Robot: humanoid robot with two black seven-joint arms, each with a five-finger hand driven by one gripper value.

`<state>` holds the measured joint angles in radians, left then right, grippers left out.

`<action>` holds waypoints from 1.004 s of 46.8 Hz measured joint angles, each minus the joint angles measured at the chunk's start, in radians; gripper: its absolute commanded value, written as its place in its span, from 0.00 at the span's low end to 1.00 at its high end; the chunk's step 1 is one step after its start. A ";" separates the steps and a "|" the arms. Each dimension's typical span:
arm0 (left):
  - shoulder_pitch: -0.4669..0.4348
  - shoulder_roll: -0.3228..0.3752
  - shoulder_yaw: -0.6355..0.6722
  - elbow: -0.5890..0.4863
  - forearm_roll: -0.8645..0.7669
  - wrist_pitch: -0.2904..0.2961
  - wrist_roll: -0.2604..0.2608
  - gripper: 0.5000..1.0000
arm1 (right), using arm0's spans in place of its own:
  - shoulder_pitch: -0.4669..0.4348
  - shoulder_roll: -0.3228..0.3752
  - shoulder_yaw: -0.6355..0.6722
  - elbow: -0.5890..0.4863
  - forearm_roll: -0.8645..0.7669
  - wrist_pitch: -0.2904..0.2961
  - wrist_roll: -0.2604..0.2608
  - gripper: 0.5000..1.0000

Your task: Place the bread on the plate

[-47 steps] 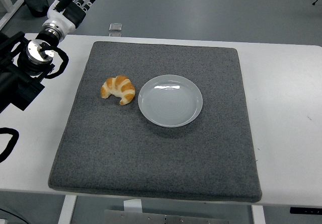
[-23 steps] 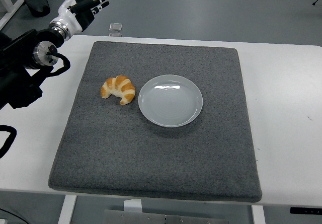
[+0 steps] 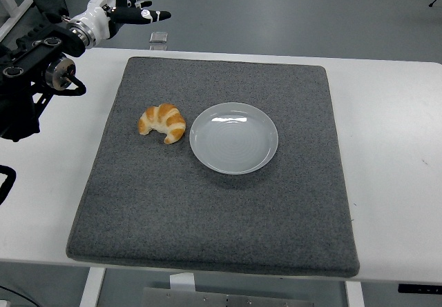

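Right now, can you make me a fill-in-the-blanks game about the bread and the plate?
1. The croissant lies on the grey ____, not on the plate.
2. The plate is round, pale and has ____ on it.
3. The croissant sits just to the ____ of the plate in the picture.
4. The left hand is up past the table's far edge with its fingers ____.

Missing words: mat; nothing; left; spread
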<state>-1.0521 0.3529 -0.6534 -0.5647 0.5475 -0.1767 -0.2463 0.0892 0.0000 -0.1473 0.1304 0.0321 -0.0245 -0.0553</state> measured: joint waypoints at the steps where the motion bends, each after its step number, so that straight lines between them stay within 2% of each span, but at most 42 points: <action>1: 0.000 0.000 0.000 -0.001 -0.002 0.000 -0.003 0.98 | 0.000 0.000 0.000 0.000 0.000 0.000 0.000 0.86; 7: -0.002 0.020 0.000 -0.025 -0.006 -0.017 -0.007 0.98 | 0.000 0.000 0.000 0.000 0.000 0.000 0.000 0.86; 15: -0.002 0.054 0.019 -0.082 -0.002 -0.072 0.001 0.98 | 0.001 0.000 0.000 0.000 0.000 0.000 0.000 0.86; 22: -0.012 0.120 0.174 -0.187 0.003 -0.091 0.004 0.98 | 0.000 0.000 0.000 0.000 0.000 0.000 0.000 0.86; 32: -0.075 0.224 0.373 -0.350 0.010 -0.090 0.016 0.98 | 0.001 0.000 0.000 0.000 0.000 0.000 0.000 0.86; 47: -0.097 0.356 0.442 -0.535 0.084 -0.090 0.155 0.98 | 0.001 0.000 0.000 0.000 0.000 0.000 0.000 0.86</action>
<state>-1.1488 0.7089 -0.2119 -1.1000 0.6317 -0.2665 -0.0911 0.0902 0.0000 -0.1472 0.1304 0.0321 -0.0245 -0.0551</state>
